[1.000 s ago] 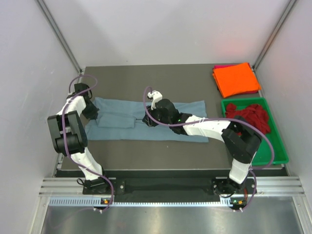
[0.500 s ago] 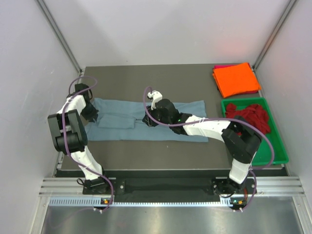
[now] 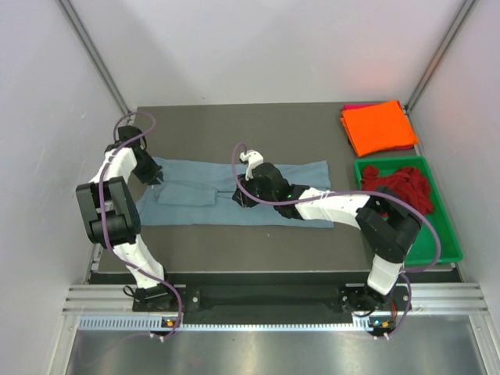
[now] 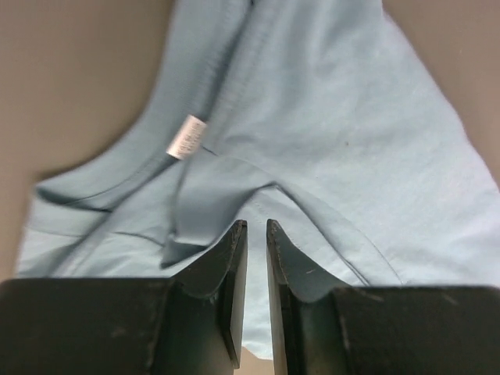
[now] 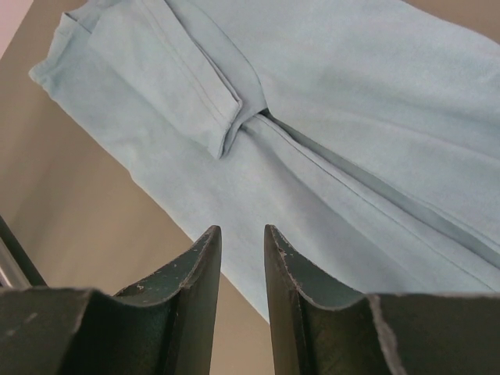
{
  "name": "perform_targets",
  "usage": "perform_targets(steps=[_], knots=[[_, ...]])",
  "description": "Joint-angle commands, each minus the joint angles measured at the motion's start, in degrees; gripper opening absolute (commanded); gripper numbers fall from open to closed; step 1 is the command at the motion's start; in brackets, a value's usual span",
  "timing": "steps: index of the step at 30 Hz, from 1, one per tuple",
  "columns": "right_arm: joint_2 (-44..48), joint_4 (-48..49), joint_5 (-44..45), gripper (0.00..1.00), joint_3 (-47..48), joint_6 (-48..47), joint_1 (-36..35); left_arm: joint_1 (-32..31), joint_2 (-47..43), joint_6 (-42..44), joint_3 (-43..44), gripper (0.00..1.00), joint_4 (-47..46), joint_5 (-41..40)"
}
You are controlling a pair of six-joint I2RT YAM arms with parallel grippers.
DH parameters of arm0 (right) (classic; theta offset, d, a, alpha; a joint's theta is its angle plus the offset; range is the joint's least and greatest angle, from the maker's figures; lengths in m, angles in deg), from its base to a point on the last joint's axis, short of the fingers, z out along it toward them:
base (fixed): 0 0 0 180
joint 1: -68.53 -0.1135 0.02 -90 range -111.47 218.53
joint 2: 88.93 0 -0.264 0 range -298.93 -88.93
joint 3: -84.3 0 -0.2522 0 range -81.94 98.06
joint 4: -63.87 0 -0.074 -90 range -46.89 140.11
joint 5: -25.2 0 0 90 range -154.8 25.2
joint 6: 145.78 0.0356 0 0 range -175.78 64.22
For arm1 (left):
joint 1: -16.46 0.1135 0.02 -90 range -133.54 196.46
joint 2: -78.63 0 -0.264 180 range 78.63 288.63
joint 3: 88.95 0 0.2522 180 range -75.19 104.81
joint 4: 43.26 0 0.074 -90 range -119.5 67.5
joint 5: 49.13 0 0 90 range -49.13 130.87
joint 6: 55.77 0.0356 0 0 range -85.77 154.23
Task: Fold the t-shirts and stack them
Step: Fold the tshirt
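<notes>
Left wrist view: left pincer has let go of blue-grey shirt, jaws narrowly apart.

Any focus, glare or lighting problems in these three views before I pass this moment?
Top external: even, soft light, sharp, no glare; only a reddish tint on the wall behind the orange shirt. Left wrist: the blue-grey shirt is slightly soft, its label unreadable; the left gripper is dark. Right wrist: shirt seams crisp, the right gripper dark in the foreground.
</notes>
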Motion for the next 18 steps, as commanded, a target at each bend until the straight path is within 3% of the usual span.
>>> perform_targets(steps=[1, 10, 18], knots=[[1.72, 2.31, 0.10, 0.29, -0.10, 1.52, 0.39, -0.31, -0.04, -1.04, -2.87, 0.21, -3.23, 3.37], [0.92, 1.61, 4.39, 0.27, -6.33, 4.68, 2.77, -0.31, 3.57, -5.35, -4.81, 0.21, -3.59, -7.09], [3.91, -4.54, 9.49, 0.27, -10.55, 5.30, 5.76, -0.22, 1.64, -5.08, 3.26, 0.22, -1.04, -8.41]])
